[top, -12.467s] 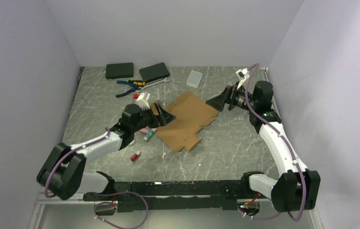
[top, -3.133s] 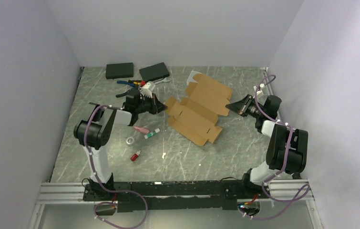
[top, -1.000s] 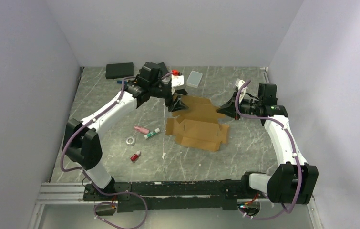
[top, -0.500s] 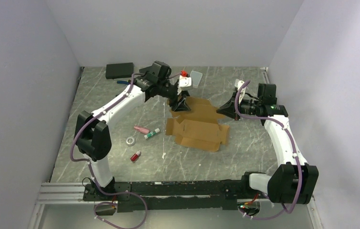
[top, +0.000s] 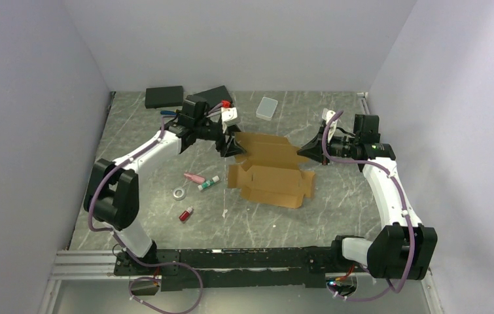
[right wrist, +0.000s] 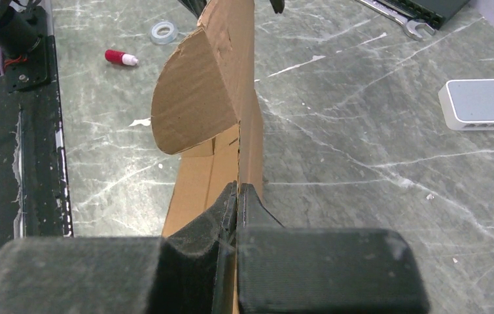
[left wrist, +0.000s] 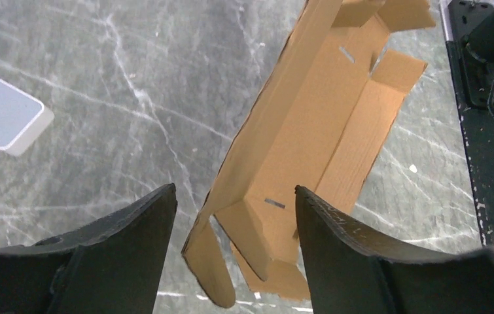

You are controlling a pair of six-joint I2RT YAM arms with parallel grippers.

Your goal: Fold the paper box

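- Paper box (top: 271,184) — half opened, lying mid-bench (top: 133,171), its far panel tilted up.
- Right gripper (right wrist: 237,191) clenched on that panel's right end.
- Left gripper (left wrist: 234,193) closing — jaws apart around the box's left end.

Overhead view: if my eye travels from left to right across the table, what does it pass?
Far-left flat black rectangular box → small white stick with a green end → left hand → brown cardboard paper box → right hand.
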